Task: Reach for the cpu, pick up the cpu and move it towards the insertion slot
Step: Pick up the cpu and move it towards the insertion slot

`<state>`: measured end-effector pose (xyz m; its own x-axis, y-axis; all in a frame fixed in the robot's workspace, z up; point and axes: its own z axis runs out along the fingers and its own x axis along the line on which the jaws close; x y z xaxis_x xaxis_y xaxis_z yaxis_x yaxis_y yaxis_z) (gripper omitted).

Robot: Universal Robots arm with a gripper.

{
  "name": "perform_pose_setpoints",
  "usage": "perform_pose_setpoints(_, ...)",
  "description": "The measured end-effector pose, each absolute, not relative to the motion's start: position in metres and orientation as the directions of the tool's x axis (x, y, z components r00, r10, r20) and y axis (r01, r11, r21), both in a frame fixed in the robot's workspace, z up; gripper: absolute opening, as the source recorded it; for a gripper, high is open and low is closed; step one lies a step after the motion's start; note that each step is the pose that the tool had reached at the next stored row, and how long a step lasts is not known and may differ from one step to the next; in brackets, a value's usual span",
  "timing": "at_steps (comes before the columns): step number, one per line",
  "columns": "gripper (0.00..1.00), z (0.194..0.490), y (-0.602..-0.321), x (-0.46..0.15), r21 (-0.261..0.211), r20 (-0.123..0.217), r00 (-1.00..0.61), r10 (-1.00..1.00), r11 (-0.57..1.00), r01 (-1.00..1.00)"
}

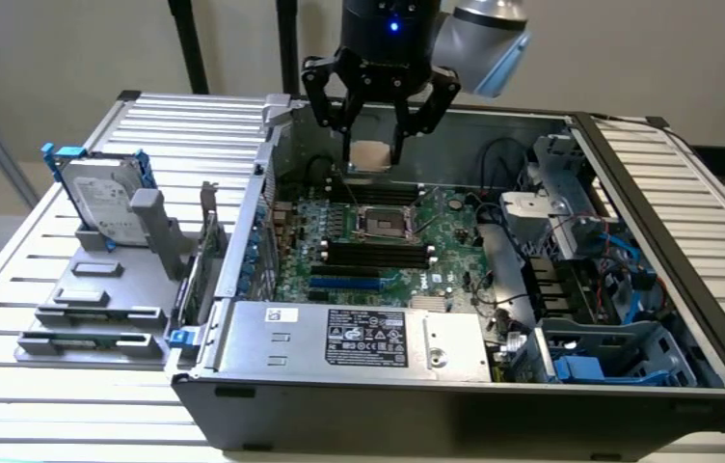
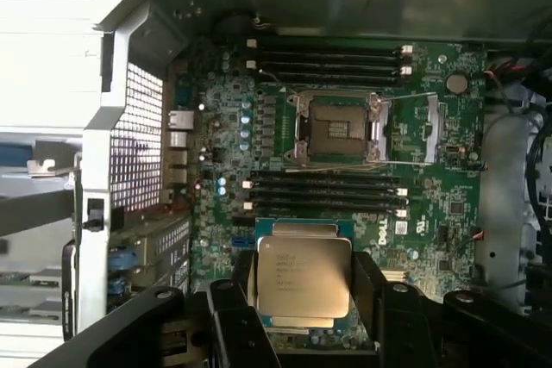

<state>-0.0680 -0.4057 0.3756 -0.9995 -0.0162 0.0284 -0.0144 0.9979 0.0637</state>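
While the gripper [image 1: 373, 145] is hanging above the open computer case [image 1: 466, 410], its black fingers [image 2: 233, 295] are clenching one cpu [image 2: 303, 277] between them. This cpu is looking like a small flat square chip, with a silvery metal top carrying fine printed lines and a pale rim around it. Going from the exterior view's left, one grey hard drive [image 1: 99, 204] with a blue-edged bracket is standing upright in a grey holder, right beside the case. Inside the case one green circuit board [image 1: 459, 227] is lying, and the cpu is hovering above it, near the single insertion slot [image 1: 384, 225] but not touching its shiny frame.
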Motion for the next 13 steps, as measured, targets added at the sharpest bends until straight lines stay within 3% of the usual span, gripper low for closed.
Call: perform_pose_setpoints(13, 0.55, 0.372, -0.367, -0.057, 0.032, 0.018, -1.0, -0.015, 0.999, -0.015)
